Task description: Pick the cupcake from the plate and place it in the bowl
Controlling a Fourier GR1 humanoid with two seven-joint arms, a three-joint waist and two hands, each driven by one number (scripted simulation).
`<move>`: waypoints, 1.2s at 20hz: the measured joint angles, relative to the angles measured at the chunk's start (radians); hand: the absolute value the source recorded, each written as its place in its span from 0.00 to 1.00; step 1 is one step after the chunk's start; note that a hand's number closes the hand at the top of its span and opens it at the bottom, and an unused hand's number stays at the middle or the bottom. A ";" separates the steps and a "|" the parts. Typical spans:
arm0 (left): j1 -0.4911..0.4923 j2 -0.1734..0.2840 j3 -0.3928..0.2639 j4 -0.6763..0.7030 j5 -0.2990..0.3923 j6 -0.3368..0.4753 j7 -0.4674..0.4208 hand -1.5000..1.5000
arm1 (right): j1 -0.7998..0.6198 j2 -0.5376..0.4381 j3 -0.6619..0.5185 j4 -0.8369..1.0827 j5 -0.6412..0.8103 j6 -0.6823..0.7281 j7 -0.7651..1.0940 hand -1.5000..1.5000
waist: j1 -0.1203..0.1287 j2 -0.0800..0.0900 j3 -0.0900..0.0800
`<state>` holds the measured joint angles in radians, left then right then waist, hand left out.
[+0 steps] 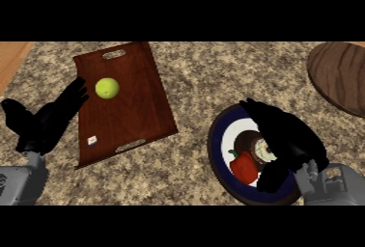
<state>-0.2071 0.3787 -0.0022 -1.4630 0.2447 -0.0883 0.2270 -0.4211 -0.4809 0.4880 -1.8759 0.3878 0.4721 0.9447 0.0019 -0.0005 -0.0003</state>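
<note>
The cupcake (pixel 259 146), brown with a pale top, sits on a blue-rimmed white plate (pixel 216 144) at the lower right. My right hand (pixel 291 137) hangs over the plate and hides the cupcake's right side. Its fingers reach past the cupcake toward the plate's far rim, its thumb points down at the near rim, and the cupcake shows in the gap between them. The hand is open and not closed round the cupcake. The dark wooden bowl (pixel 343 72) is at the upper right, partly cut off by the view's edge. My left hand (pixel 41 124) rests open at the left, fingers up.
A red pepper (pixel 244 167) lies on the plate just left of my right thumb. A brown wooden tray (pixel 135 113) lies between the hands, with a green round fruit (pixel 107 88) and a small white item (pixel 92 140) on it. Speckled counter lies between plate and bowl.
</note>
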 measured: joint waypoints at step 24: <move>-0.004 -0.061 0.067 -0.021 -0.073 -0.053 0.037 0.50 | 0.096 0.165 -0.089 0.247 0.267 0.064 -0.158 0.00 | 0.000 0.000 0.000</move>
<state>-0.2114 0.3172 0.0644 -1.4839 0.1719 -0.1413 0.2642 -0.3254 -0.3160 0.3991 -1.6294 0.6547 0.5360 0.7871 0.0018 0.0000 -0.0001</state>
